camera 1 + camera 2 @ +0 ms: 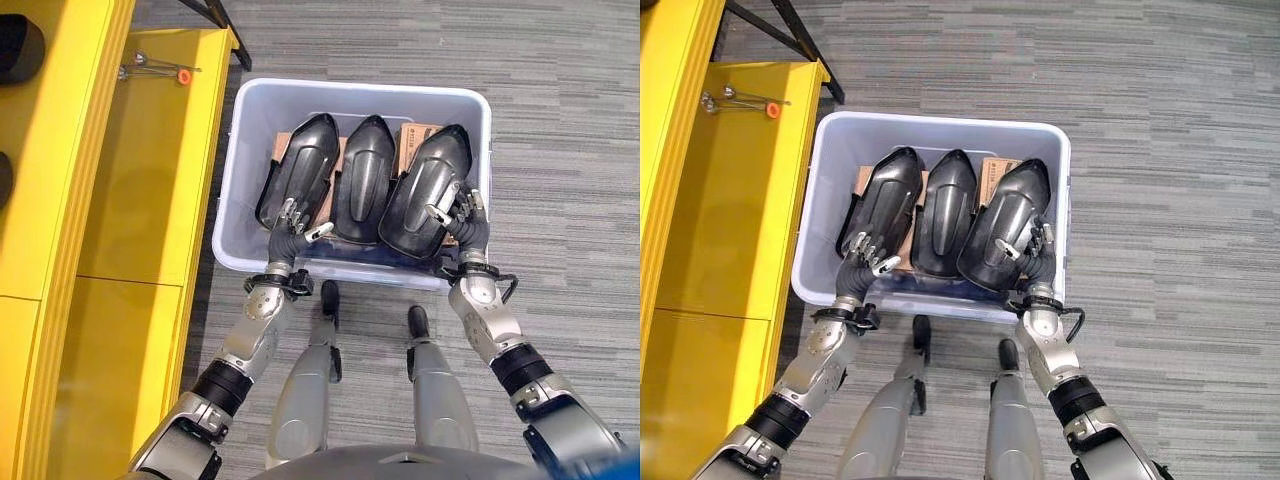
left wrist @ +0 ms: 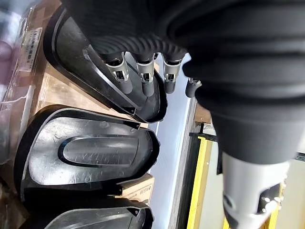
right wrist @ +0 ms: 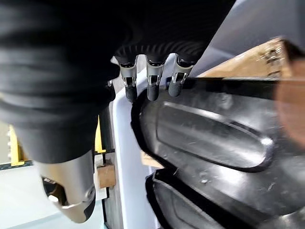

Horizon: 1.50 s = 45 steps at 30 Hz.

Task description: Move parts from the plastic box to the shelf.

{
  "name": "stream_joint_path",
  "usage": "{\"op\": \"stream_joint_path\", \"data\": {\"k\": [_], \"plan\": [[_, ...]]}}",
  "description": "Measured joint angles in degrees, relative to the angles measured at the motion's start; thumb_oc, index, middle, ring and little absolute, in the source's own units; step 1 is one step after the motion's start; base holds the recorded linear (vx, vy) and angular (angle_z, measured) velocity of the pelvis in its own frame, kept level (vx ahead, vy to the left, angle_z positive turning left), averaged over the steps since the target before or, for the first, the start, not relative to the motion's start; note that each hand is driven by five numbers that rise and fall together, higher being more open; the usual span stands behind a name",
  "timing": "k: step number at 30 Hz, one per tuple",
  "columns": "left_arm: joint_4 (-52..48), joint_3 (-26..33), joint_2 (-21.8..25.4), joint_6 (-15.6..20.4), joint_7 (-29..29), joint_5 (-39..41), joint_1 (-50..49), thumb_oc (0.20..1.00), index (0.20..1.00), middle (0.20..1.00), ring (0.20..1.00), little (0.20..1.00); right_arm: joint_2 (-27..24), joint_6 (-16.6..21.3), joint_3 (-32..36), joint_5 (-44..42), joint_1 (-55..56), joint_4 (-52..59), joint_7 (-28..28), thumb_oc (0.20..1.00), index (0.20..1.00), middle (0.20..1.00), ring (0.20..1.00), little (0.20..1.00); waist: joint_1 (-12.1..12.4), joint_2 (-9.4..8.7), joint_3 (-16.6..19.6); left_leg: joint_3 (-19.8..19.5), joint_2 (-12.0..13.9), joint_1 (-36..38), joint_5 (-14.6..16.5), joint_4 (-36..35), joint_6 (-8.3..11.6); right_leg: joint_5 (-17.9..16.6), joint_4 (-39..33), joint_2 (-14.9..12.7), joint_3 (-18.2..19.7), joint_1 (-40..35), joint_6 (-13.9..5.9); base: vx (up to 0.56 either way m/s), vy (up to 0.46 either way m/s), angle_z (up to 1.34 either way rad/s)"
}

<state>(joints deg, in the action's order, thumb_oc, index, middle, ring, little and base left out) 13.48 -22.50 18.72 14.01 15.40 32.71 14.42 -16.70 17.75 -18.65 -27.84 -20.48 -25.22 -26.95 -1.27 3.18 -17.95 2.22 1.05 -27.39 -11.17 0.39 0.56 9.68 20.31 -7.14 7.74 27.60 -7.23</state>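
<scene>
A pale translucent plastic box [image 1: 360, 88] stands on the carpet and holds three black moulded shell parts side by side on cardboard cartons [image 1: 415, 135]. My left hand [image 1: 290, 228] is at the near end of the left part [image 1: 305, 160]. Its fingers [image 2: 145, 86] are spread open over that part's top and its thumb is off the part. My right hand [image 1: 468, 225] is at the near right edge of the right part [image 1: 425, 185], with the thumb on top and the fingers [image 3: 152, 88] open beside the rim. The middle part [image 1: 362, 175] lies untouched.
A yellow shelf [image 1: 150, 170] runs along the left, close to the box. A small metal tool with an orange tip [image 1: 160, 70] lies on its far end. A black frame leg [image 1: 225, 25] stands behind it. Grey carpet [image 1: 560, 150] lies to the right.
</scene>
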Motion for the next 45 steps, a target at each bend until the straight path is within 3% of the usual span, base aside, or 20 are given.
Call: {"op": "stream_joint_path", "data": {"k": [3,14,21,35,45], "plan": [[0.0,0.11,0.01,0.06,0.02,0.0,0.0,1.0,1.0,1.0,1.0,1.0,-0.15,-0.19,0.13,0.07,0.22,-1.33,-0.57,1.0,1.0,1.0,1.0,1.0,0.09,0.76,0.03,0.01,0.0,0.02,0.0,0.0,0.0,0.2,0.29,0.0,0.02,0.12,-0.03,0.0,0.0,0.0],[0.05,-0.05,-0.12,0.24,0.78,-0.03,0.04,1.0,1.0,1.0,1.0,1.0,0.06,-0.53,0.11,1.63,2.28,-4.48,-2.49,1.0,1.0,1.0,1.0,1.0,-1.2,0.78,0.02,0.19,0.01,-1.23,-0.13,0.02,0.08,0.88,1.87,0.17,0.3,2.22,0.18,0.0,0.0,-0.01],[0.05,-0.89,-0.1,0.42,0.95,0.39,0.17,1.0,1.0,1.0,1.0,1.0,1.09,-0.66,-2.4,1.57,-2.34,-9.76,-2.68,1.0,1.0,1.0,1.0,1.0,-0.59,0.82,-0.09,0.18,-0.01,-1.99,-0.18,0.03,0.09,0.94,2.04,0.17,0.33,3.11,0.17,0.0,0.0,0.0],[0.07,-1.36,0.29,0.94,1.13,0.48,1.41,1.0,1.0,1.0,1.0,1.0,0.4,0.22,-1.01,1.64,-8.19,-19.28,-5.68,1.0,1.0,1.0,1.0,1.0,0.8,1.82,-0.94,-0.3,-0.02,-3.98,-0.54,0.22,0.28,1.01,2.83,0.22,-0.06,5.15,0.2,0.0,0.0,0.0],[0.06,-2.13,0.28,1.27,1.15,1.7,1.9,1.0,1.0,1.0,1.0,1.0,0.91,1.46,1.4,0.91,-9.59,-18.51,-7.09,1.0,1.0,1.0,1.0,1.0,0.96,2.63,-1.72,-0.31,-0.04,-5.6,-1.16,0.4,0.34,1.33,4.95,0.39,0.3,7.8,0.38,0.0,-0.001,0.0]]}}
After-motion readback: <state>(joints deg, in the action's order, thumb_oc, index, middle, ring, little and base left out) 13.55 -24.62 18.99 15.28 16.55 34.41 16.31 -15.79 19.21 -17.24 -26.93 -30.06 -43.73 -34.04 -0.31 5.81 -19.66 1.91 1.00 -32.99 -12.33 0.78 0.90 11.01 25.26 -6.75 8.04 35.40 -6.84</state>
